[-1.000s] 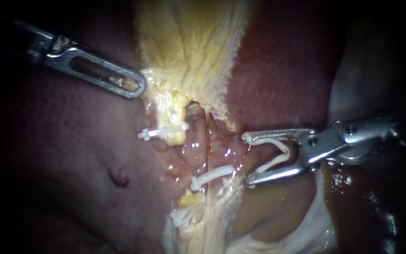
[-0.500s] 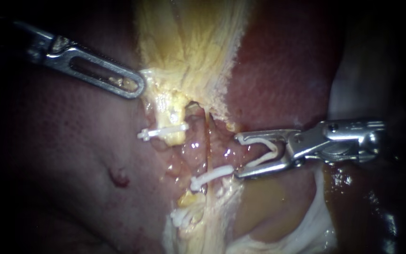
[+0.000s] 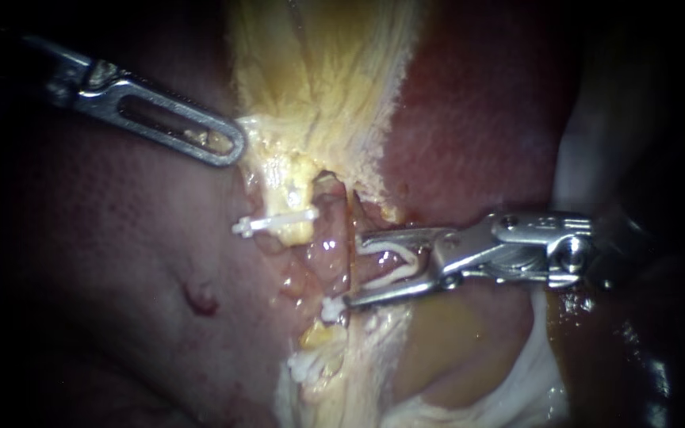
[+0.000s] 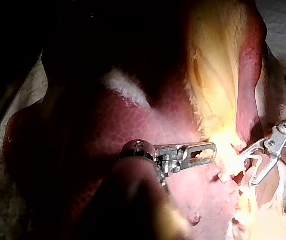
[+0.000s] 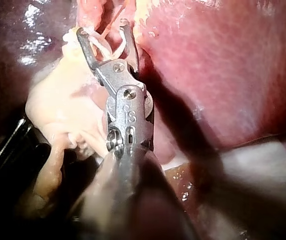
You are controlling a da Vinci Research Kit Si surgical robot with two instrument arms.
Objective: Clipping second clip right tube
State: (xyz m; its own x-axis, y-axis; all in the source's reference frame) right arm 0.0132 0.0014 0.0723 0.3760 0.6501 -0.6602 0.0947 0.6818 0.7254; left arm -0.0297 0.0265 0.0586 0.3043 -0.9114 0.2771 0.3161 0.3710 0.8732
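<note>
**Endoscope view:** the right instrument [image 3: 353, 269] has slid in from 3 o'clock toward 9 o'clock over the past second. Its jaws are spread, each seating one leg of the open clip [image 3: 394, 265], and now reach the right tube [image 3: 350, 215], just at 12 o'clock of the fitted clip [image 3: 331, 308]. Advancing the open jaws past the tube looks to be the next call.

The left instrument [image 3: 235, 147] has not budged, its jaws pinching the yellow tissue [image 3: 319, 87].

**Left wrist view:** those jaws bite the yellow tissue over the liver [image 4: 107, 130], with the right instrument just ahead.

**Right wrist view:** the spread jaws carry the clip into wet tissue — the tube itself is hard to pick out.
</note>
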